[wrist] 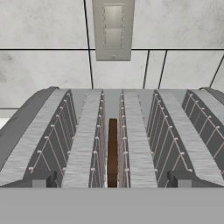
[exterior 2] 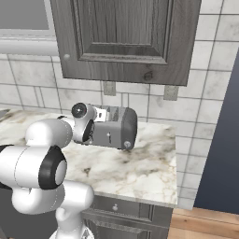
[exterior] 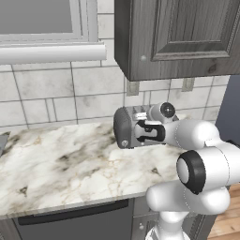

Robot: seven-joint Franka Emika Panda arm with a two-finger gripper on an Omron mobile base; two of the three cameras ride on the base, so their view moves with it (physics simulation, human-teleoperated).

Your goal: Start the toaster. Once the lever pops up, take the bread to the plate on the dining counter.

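On the marble worktop below the dark wall cabinet point(exterior 2: 126, 37) stood the toaster point(exterior: 125, 127), its slots seen from just above in the hand view. The bread point(wrist: 112, 151) sat edge-up in a middle slot, low between the wire guides (whether toasting had been started could not be told). The gripper's point(wrist: 112, 186) jaws stood spread wide, holding nothing, poised over the toaster. By that reckoning, lifting the slice out and carrying it to the plate remained undone.
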